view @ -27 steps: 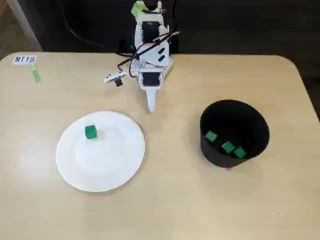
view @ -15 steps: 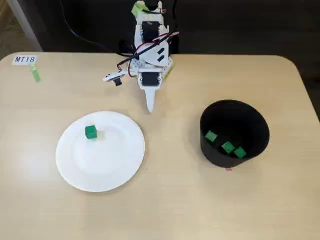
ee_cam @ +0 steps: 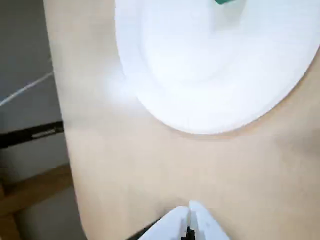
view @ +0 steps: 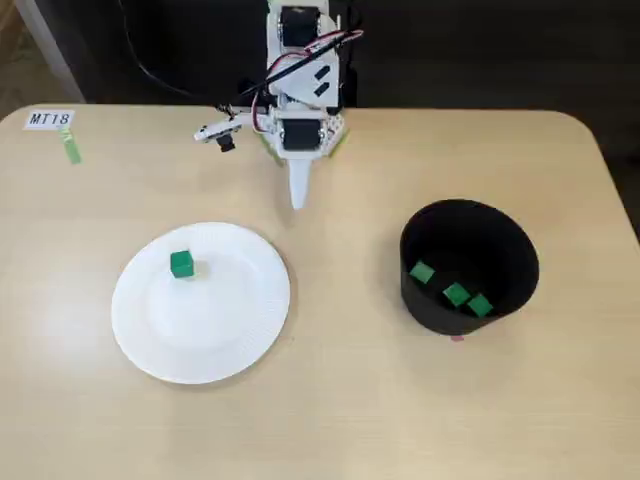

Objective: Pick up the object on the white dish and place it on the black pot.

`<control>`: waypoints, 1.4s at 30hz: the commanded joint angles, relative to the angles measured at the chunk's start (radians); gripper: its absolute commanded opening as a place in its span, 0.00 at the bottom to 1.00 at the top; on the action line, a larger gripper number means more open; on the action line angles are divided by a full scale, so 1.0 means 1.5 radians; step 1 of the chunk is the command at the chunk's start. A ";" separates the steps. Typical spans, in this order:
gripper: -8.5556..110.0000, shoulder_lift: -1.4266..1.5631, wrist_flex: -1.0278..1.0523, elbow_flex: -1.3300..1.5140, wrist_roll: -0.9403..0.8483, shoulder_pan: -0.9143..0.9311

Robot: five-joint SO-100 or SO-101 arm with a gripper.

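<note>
In the fixed view, one white dish [view: 201,303] lies at the left of a tan table [view: 330,400], with one green cube [view: 181,264] on its far part. The gripper [view: 297,197] hangs at centre far, empty, fingers clenched together. At right, one black pot [view: 468,266] holds three matching cubes [view: 455,291]. To grasp well, the fingers should likely part first, then descend squarely astride the cube, clear of the ribbed rim

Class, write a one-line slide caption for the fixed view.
Shut tool beyond the white dish holding one green cube; black pot already contains three.
</note>
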 commanded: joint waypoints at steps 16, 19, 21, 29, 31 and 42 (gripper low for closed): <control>0.07 -0.451 0.056 -0.283 0.263 0.234; 0.07 -0.492 0.093 -0.313 0.326 0.257; 0.07 -0.516 0.121 -0.326 0.371 0.274; 0.07 -0.613 0.123 -0.405 0.441 0.315; 0.09 -0.659 0.131 -0.455 0.425 0.314; 0.25 -0.720 0.105 -0.510 0.422 0.304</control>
